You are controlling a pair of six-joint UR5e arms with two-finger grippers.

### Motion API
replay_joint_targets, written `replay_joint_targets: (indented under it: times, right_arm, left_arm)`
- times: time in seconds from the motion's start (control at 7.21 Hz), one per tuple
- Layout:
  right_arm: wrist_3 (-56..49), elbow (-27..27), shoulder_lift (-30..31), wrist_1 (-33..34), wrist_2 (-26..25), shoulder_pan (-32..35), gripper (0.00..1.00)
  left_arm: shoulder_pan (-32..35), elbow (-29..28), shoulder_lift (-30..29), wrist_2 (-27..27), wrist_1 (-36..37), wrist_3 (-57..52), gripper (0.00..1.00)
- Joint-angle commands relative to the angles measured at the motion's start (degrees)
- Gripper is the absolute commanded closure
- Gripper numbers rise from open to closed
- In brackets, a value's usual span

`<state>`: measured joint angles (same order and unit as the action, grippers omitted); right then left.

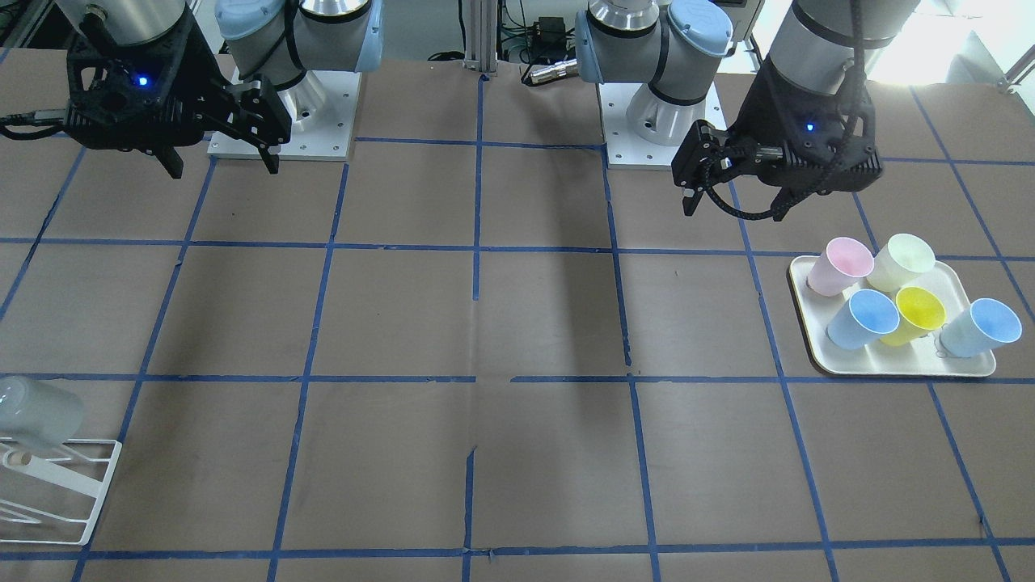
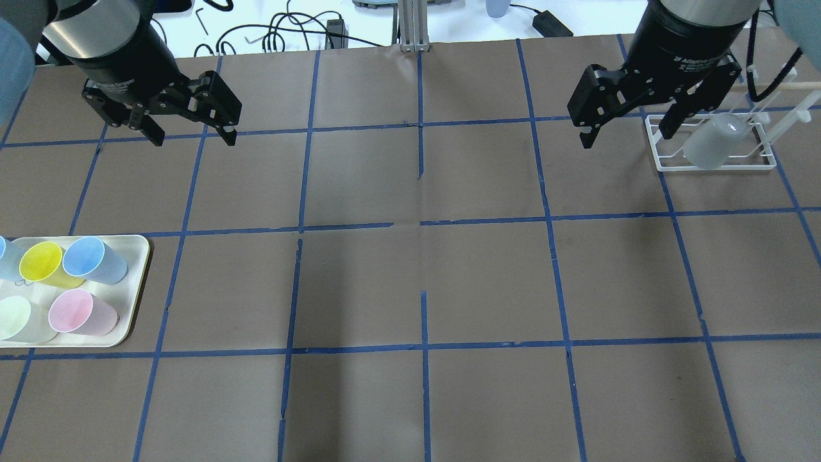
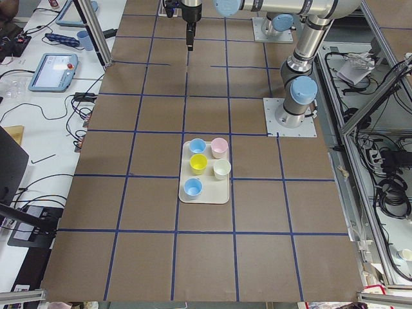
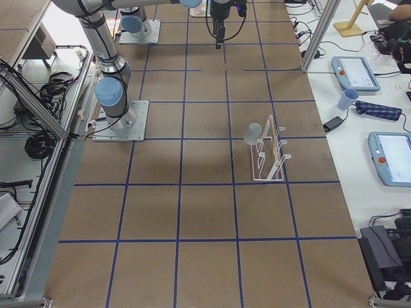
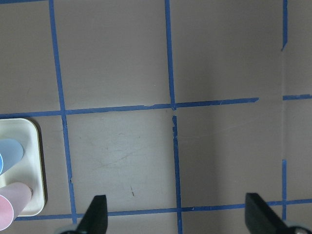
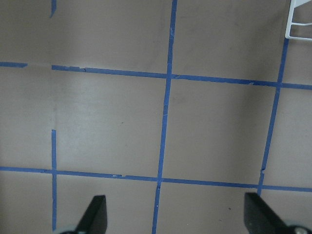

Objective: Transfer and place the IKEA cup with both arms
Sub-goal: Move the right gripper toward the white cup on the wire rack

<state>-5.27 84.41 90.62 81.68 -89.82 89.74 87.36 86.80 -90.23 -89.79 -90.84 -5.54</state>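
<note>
The IKEA cup [image 2: 713, 146], a pale grey-white tumbler, hangs tilted on a white wire rack [image 2: 660, 154] at the table's far right. It also shows in the front view [image 1: 36, 412] and in the right-side view [image 4: 252, 133]. My right gripper [image 2: 625, 138] is open and empty, raised above the table just left of the rack and apart from the cup; the front view shows it too [image 1: 224, 168]. My left gripper [image 2: 194, 139] is open and empty, raised over the far left of the table [image 1: 734, 212]. Both wrist views show only bare table between the fingers.
A cream tray [image 2: 138, 256] at the table's left edge holds a pink cup [image 2: 80, 312], a yellow cup [image 2: 42, 264], a cream-white cup [image 2: 16, 319] and light blue cups [image 2: 93, 258]. Brown table with blue tape grid [image 2: 420, 224].
</note>
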Motion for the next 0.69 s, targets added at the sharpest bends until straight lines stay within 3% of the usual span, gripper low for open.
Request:
replay_joint_targets:
  times: [0.0, 0.56]
  right_arm:
    - [0.0, 0.06, 0.0, -0.03, 0.0, 0.0, 0.0]
    - [-1.58, -0.03, -0.44, 1.02, 0.09, -1.58, 0.0]
  left_arm:
    - [0.0, -0.05, -0.03, -0.03, -0.04, 0.0, 0.0]
    - [0.0, -0.05, 0.06, -0.12, 0.04, 0.0, 0.0]
